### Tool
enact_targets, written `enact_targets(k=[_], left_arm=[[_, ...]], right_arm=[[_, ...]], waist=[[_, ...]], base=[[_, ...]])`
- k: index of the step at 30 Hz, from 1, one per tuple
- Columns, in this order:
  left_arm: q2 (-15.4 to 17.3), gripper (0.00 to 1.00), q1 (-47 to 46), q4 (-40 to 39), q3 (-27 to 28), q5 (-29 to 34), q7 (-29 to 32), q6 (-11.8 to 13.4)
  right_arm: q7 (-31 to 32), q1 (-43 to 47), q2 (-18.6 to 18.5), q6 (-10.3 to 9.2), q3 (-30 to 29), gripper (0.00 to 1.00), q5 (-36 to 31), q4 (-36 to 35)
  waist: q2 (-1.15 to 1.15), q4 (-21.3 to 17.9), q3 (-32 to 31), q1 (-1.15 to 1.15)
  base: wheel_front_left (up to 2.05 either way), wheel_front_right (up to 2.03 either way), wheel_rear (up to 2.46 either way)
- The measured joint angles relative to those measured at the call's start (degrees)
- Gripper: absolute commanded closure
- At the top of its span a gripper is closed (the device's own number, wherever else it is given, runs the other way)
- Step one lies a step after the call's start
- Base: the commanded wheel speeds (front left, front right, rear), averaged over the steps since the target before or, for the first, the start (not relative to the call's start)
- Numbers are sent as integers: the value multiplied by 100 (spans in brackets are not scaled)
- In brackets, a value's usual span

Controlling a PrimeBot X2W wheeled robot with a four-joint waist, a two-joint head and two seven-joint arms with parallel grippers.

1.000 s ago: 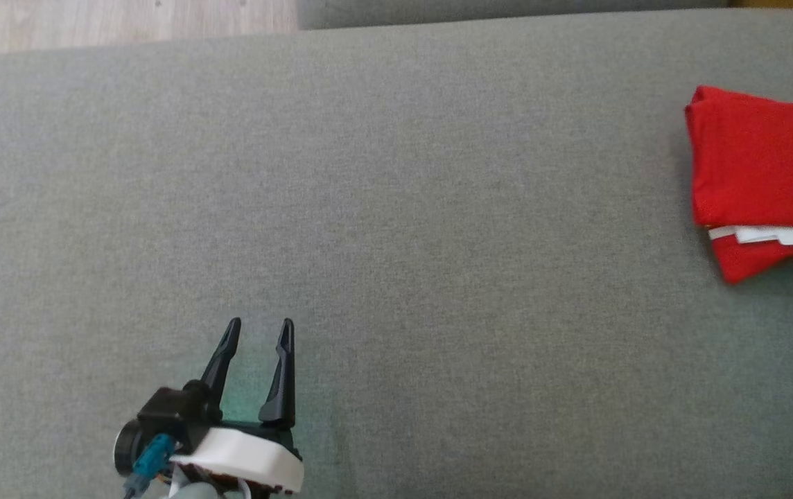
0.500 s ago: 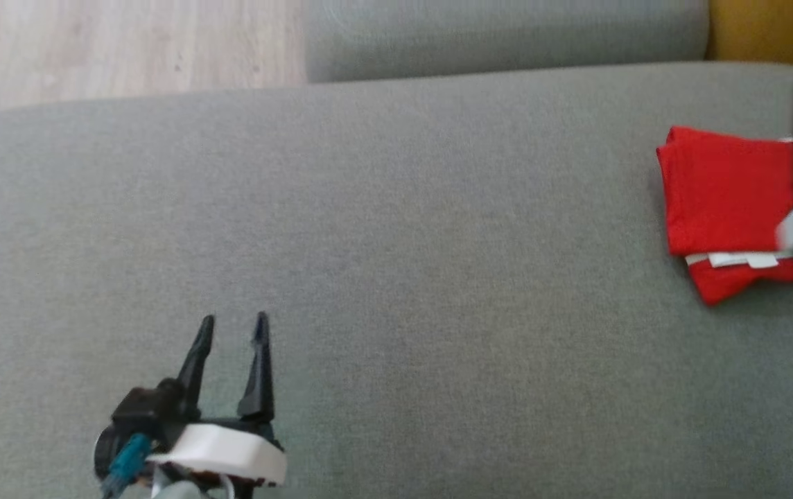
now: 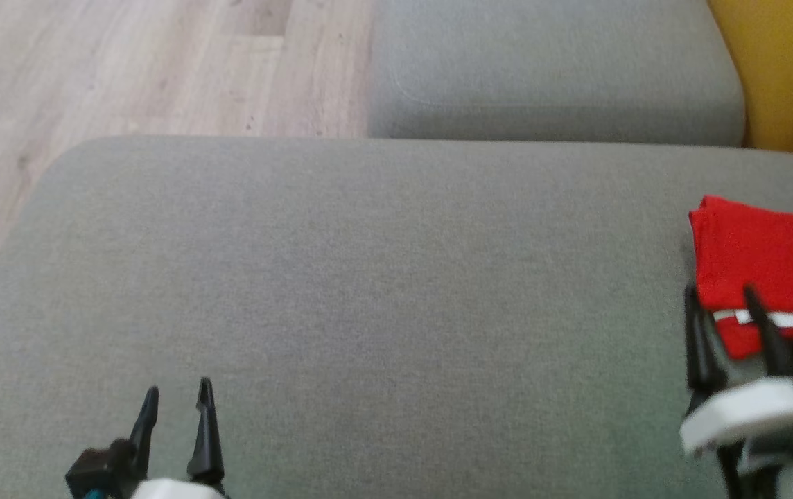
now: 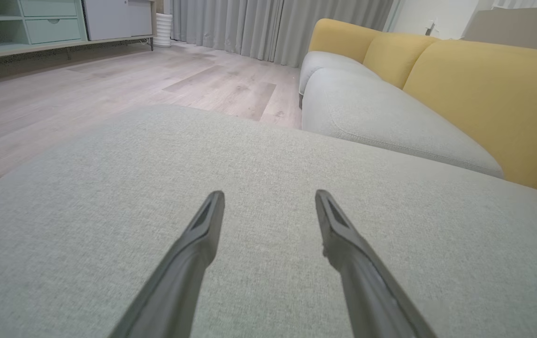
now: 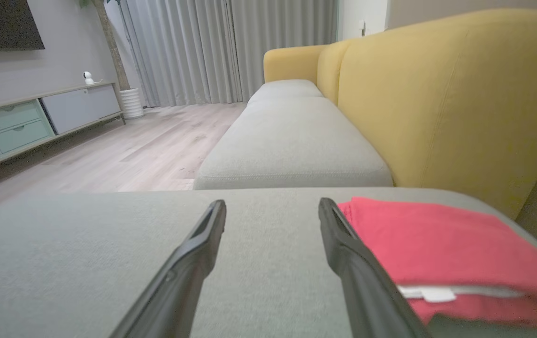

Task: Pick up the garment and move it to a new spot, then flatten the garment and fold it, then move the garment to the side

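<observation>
One folded red garment (image 3: 764, 256); two tools, both spread. The garment lies just beyond the right tool (image 3: 719, 292), well apart from the left tool (image 3: 179, 387).

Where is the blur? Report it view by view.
Head view: right end effector smeared, red garment slightly soft. Left wrist view: grey cushion sharp, evenly lit. Right wrist view: garment's near edge out of focus.

soft even light, faint shadows, right gripper (image 3: 724, 299) blurred, wide-angle wrist distortion
</observation>
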Motion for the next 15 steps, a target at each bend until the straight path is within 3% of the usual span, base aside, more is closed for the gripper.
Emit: enact_targets(k=[7, 15], left_arm=[[152, 0, 298, 3, -45, -18, 11, 40], [141, 0, 303, 26, -366, 167, 60, -8]], right_arm=[[-628, 899, 4, 0, 333, 0, 300, 266], [-990, 1053, 7, 0, 635, 0, 66, 514]], waist=[[0, 136, -150, 1], [0, 132, -215, 1]], base=[[0, 0, 0], [0, 0, 0]])
